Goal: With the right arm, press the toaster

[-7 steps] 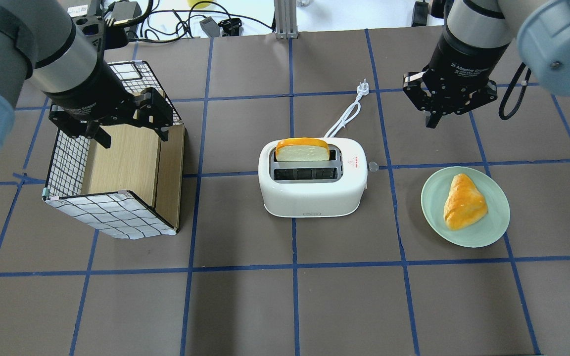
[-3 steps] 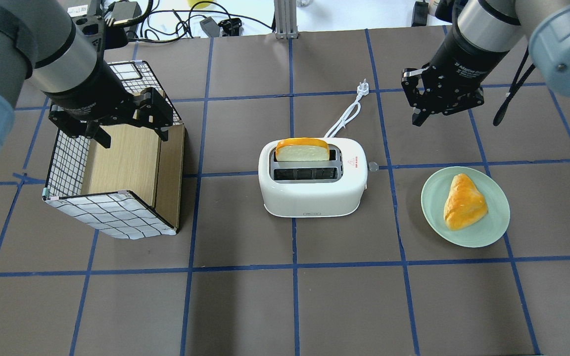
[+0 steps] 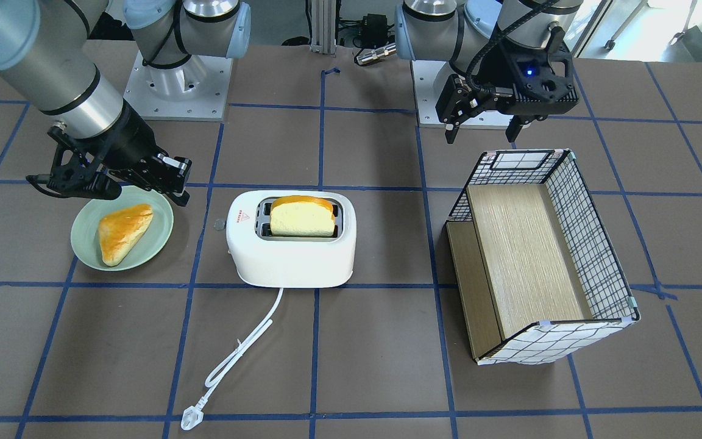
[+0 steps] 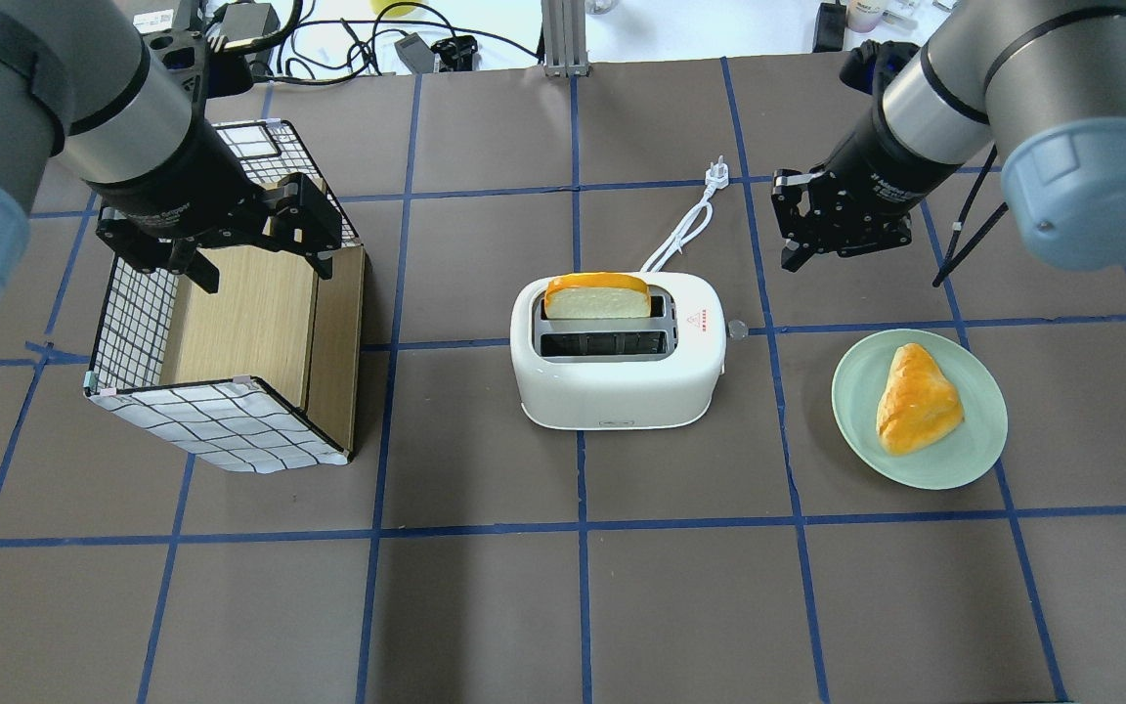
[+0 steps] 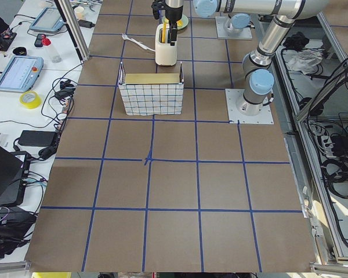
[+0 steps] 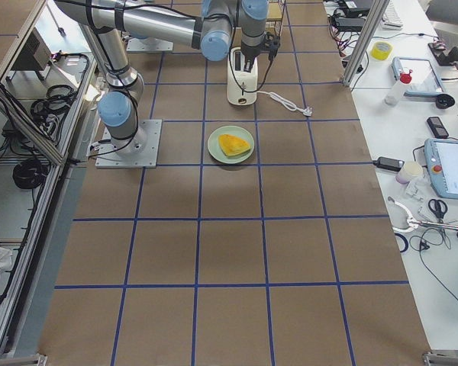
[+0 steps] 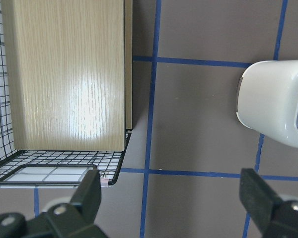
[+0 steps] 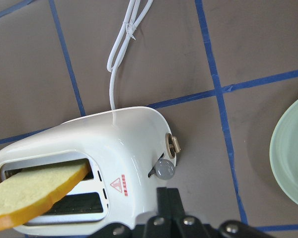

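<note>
The white toaster [image 4: 622, 383] stands mid-table with a bread slice [image 4: 597, 296] upright in its far slot. Its grey lever knob [image 4: 737, 329] sticks out of the right end. My right gripper [image 4: 796, 259] is shut and empty, tilted, hovering behind and to the right of the lever end, apart from it. In the right wrist view the closed fingers [image 8: 169, 198] sit just below the knob [image 8: 165, 168] and the toaster [image 8: 124, 144]. In the front view the right gripper [image 3: 181, 196] is left of the toaster [image 3: 290, 262]. My left gripper [image 4: 265, 274] is open and empty over the basket.
A wire basket [image 4: 221, 430] with a wooden insert stands left of the toaster. A green plate [image 4: 856, 430] with a pastry [image 4: 915, 399] lies right of it. The white cord [image 4: 685, 230] runs from the toaster to the far side.
My right gripper has moved left and slightly nearer, toward the toaster's lever end, and tilted more. The left arm and the toaster have not moved.
</note>
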Controlling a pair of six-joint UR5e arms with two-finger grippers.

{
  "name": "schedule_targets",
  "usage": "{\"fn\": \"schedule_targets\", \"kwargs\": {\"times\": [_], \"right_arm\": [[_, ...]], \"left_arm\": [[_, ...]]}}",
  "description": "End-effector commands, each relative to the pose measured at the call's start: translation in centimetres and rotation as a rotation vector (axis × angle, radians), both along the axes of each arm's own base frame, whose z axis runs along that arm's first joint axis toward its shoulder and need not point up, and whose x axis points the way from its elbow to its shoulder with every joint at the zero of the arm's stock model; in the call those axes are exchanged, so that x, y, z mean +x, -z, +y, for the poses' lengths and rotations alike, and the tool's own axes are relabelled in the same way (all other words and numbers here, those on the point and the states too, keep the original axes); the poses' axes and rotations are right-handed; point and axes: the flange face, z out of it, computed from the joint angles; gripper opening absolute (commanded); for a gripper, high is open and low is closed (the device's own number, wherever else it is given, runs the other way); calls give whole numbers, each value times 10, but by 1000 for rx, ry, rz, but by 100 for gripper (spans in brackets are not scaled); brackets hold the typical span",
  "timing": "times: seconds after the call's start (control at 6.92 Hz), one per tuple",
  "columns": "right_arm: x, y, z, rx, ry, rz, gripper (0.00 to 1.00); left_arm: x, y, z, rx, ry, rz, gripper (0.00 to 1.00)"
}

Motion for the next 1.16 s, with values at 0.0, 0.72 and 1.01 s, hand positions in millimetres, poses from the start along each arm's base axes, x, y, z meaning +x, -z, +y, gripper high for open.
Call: {"fn": "schedule_targets", "kwargs": {"times": [0.0, 0.72, 1.01], "right_arm": [[-1, 34, 8, -25, 13, -57, 0], [-13, 82, 17, -10, 69, -209, 0], [-13, 96, 17, -10, 69, -209, 0]], "left_arm": [[0, 0, 0, 0, 0, 1, 100], [0, 0, 0, 0, 0, 1, 100], [0, -1, 0, -1, 0, 1, 100]]}}
